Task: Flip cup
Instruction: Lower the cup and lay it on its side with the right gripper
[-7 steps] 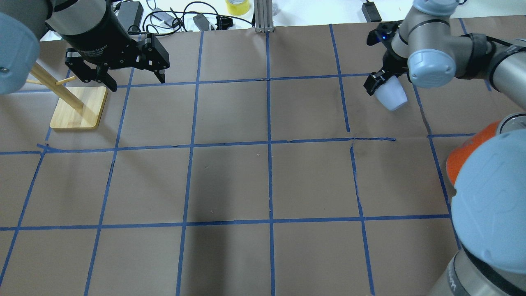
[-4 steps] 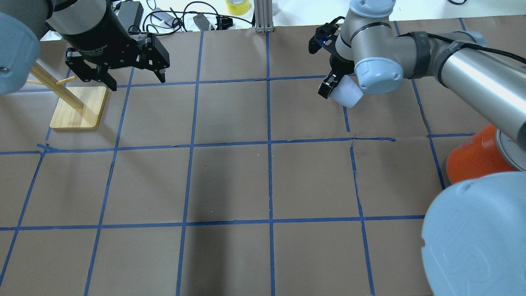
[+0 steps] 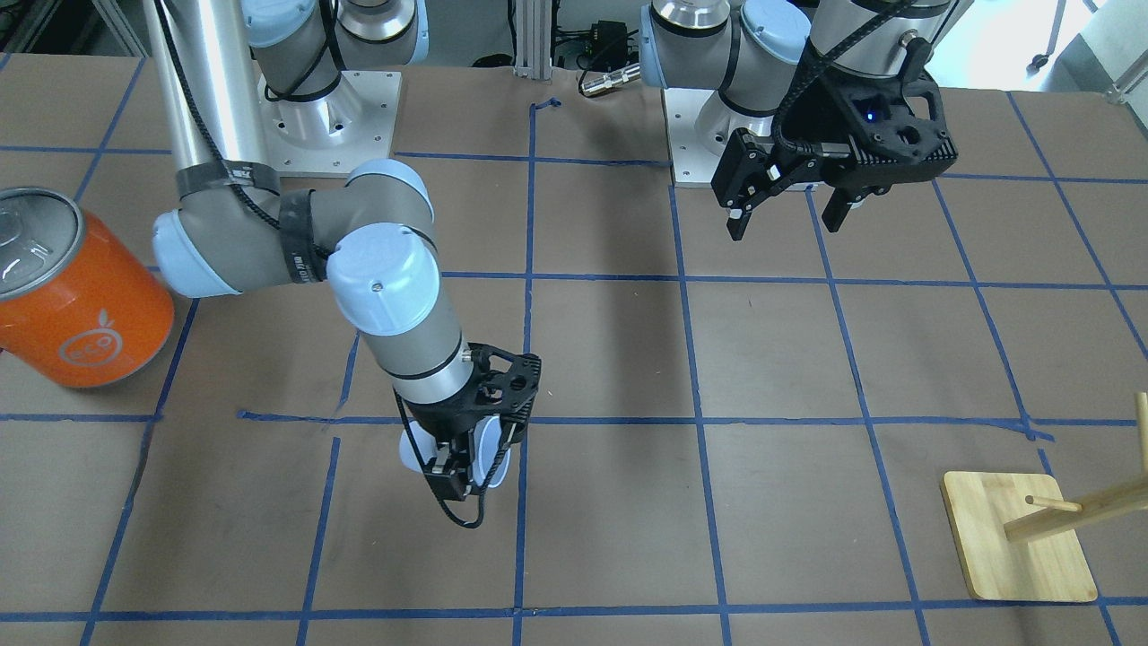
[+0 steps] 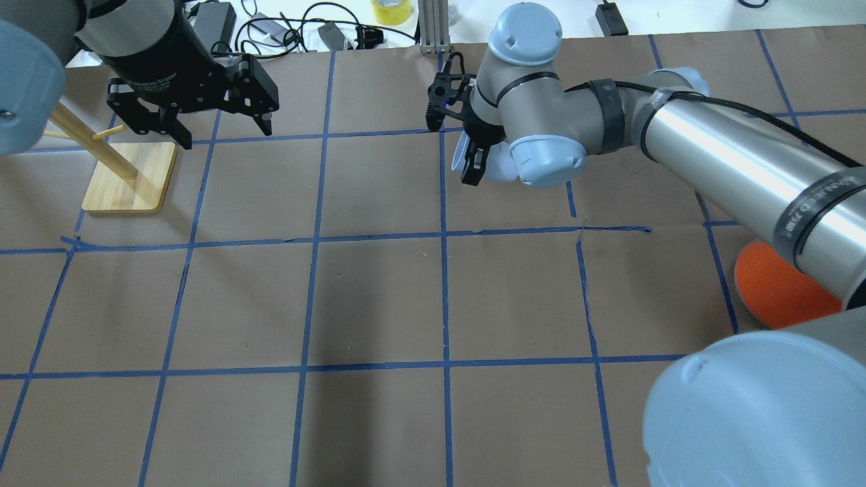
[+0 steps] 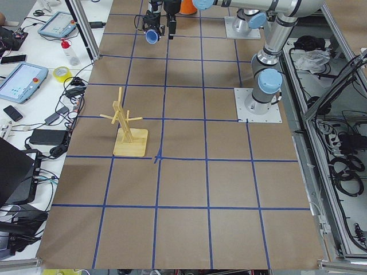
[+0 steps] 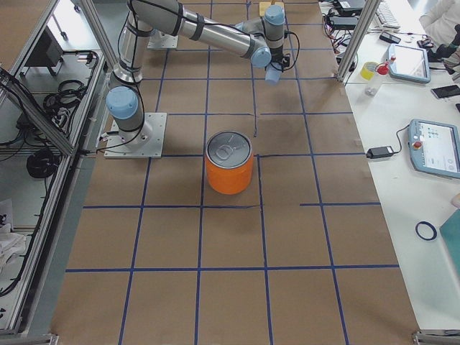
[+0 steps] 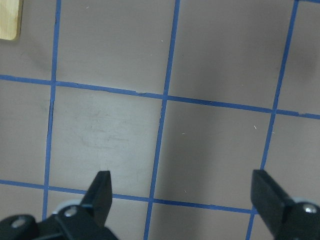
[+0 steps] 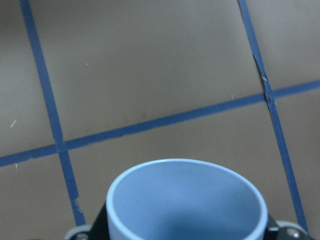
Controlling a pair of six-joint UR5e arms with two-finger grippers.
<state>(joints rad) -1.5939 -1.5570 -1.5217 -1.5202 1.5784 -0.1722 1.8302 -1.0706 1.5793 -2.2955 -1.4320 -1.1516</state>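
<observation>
My right gripper (image 4: pixel 473 161) is shut on the pale blue-lavender cup (image 4: pixel 498 168) and holds it above the table near the far middle. The cup lies roughly on its side, its mouth toward the robot's left. In the front-facing view the gripper (image 3: pixel 459 471) hangs down with the cup (image 3: pixel 409 454) between its fingers. The right wrist view looks into the cup's open mouth (image 8: pixel 186 202). The cup also shows in the exterior left view (image 5: pixel 152 37). My left gripper (image 4: pixel 226 135) is open and empty at the far left; it also shows in the left wrist view (image 7: pixel 182 195).
A large orange can (image 3: pixel 76 296) with a silver lid stands on the robot's right side, also seen in the exterior right view (image 6: pixel 230 164). A wooden peg stand (image 4: pixel 128 176) stands at the far left, beyond my left gripper. Cables and tape lie beyond the far table edge.
My right arm has swung left with the cup, from the far right of the table to the far middle. The cup's mouth has turned toward the left. The left arm has not moved.
</observation>
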